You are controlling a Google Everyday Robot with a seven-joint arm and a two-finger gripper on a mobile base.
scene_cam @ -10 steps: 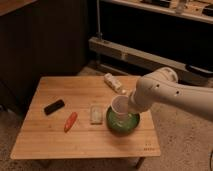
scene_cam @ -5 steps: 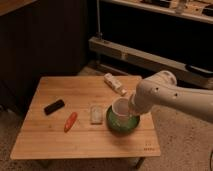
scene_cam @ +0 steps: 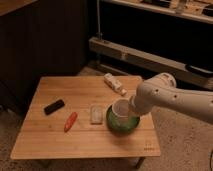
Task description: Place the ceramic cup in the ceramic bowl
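Observation:
The white ceramic cup [scene_cam: 120, 111] is held by my gripper over the dark green ceramic bowl [scene_cam: 120, 125], which sits on the wooden table [scene_cam: 60, 142] right of centre. My gripper [scene_cam: 132, 106] is at the cup's right rim, at the end of the white arm [scene_cam: 170, 97] that reaches in from the right. The arm hides the bowl's right side.
On the table lie a black flat device [scene_cam: 53, 106] at the left, a red-orange pepper-like item [scene_cam: 70, 121], a white rectangular packet [scene_cam: 96, 114] just left of the bowl, and a white bottle [scene_cam: 114, 83] lying at the far edge. Metal shelving [scene_cam: 150, 55] stands behind.
The cup has sunk slightly lower towards the bowl with the gripper holding it. The arm has barely moved.

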